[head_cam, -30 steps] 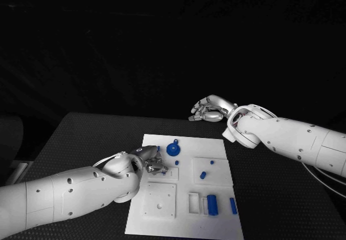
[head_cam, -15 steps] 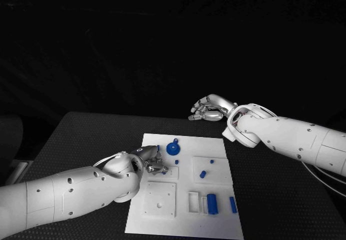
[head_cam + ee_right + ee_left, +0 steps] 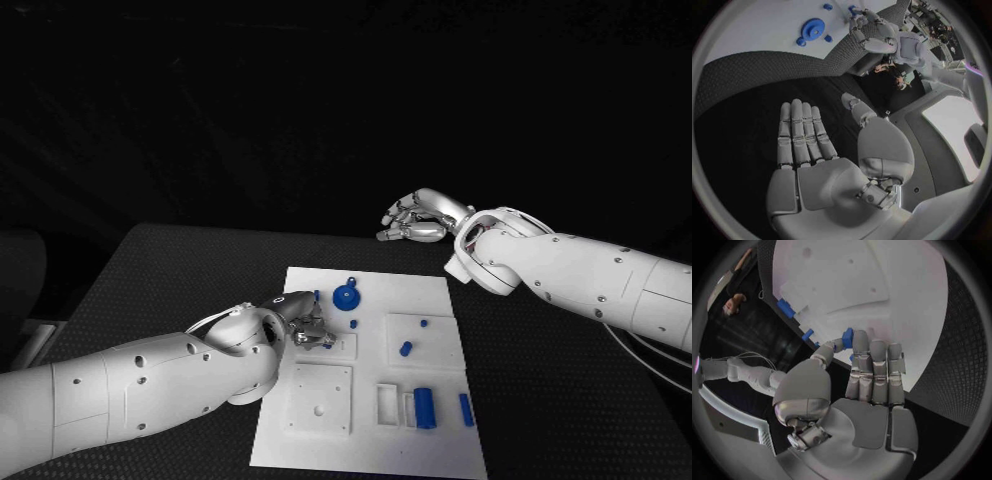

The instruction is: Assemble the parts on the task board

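The white task board (image 3: 433,300) lies in the middle of the black table. My left hand (image 3: 306,326) hovers over the board's left middle and pinches a small blue part (image 3: 847,336) between its thumb and a fingertip (image 3: 861,342). A round blue part (image 3: 346,297) stands just beyond that hand, also seen as the round blue part (image 3: 812,28). My right hand (image 3: 418,220) hangs above the table past the board's far edge, its fingers (image 3: 801,135) loosely curled and holding nothing.
Small blue pieces (image 3: 405,350) dot the board's right half, and two longer blue bars (image 3: 424,408) lie beside a white slot frame (image 3: 387,403) near the front. A white square block (image 3: 320,398) sits at the front left. Black table (image 3: 173,270) surrounds the board.
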